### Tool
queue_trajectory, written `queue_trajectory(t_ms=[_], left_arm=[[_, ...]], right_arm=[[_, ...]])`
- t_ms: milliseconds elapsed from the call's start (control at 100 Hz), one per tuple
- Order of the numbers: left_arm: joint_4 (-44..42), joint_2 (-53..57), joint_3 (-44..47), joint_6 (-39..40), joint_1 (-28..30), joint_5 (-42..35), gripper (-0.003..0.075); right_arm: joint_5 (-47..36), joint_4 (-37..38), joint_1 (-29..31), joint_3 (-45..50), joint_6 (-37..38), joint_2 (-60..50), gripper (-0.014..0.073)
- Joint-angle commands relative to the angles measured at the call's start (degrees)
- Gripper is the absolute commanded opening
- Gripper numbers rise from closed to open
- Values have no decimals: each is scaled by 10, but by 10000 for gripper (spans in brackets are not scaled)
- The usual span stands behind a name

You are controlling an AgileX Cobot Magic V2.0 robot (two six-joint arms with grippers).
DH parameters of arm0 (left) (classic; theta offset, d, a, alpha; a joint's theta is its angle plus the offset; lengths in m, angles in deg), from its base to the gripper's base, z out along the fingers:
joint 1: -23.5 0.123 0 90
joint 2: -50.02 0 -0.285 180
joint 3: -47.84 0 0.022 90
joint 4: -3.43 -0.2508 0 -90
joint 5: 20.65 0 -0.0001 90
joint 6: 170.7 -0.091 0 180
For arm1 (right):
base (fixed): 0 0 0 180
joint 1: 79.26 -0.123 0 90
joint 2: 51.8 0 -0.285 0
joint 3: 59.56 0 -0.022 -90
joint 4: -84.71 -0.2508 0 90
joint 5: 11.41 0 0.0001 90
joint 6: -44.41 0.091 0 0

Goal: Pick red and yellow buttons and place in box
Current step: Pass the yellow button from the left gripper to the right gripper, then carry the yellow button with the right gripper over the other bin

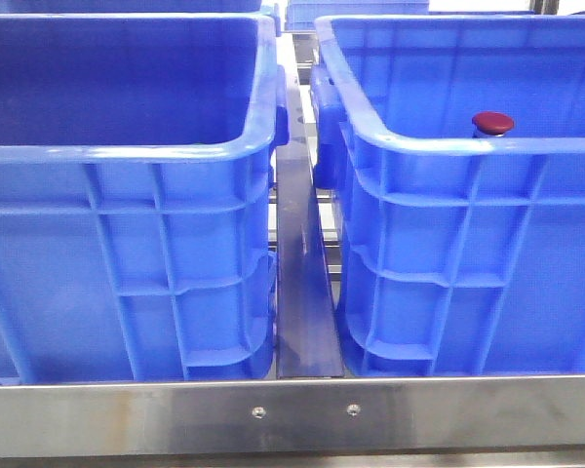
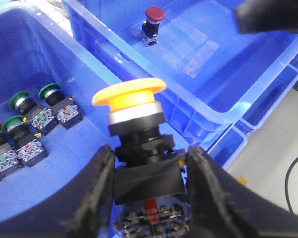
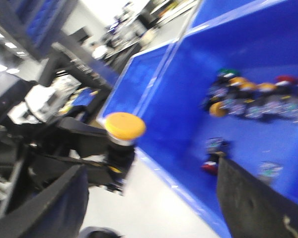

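Note:
My left gripper [image 2: 149,161] is shut on the black body of the yellow button [image 2: 129,93] and holds it upright, in the air over the crate of loose buttons, near the neighbouring crate's rim. The red button [image 2: 154,15] stands upright on the floor of that neighbouring blue box [image 2: 208,116]. In the front view it [image 1: 493,123] shows just over the near rim of the right crate [image 1: 468,244]. My right gripper [image 3: 149,198] is open and empty, and its blurred view looks at the held yellow button [image 3: 124,126]. Neither gripper shows in the front view.
The left crate [image 1: 127,244] holds several loose buttons, green-capped ones [image 2: 49,91] and a row of mixed colours [image 3: 258,94]. A metal rail [image 1: 302,292] runs between the two crates. A dark part of the right arm [image 2: 273,17] hangs over the box.

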Motion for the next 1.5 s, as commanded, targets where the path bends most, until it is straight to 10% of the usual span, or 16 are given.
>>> queue_trajectory(t_ms=[0,590,900,1210,1490], left_arm=[[-1,2,-18,1,-4,-45,-19],[-1,2,-18,1,-4,-44,-19],[-1,2,-18,1,-4,-44,-11],[-5,2,-18,1,-4,-39,500],[-145,4,-18,151,-4,-5,529]], right_arm=[[49,-57,-24,-45,-4,35,559],[15,-77,-174,-204,-4,201,549],[29,-78,-180,-213,-4,214,131],[25,-78,-179,-213,-24,214,122],[-7,-78,-126,-213,-85,214,122]])
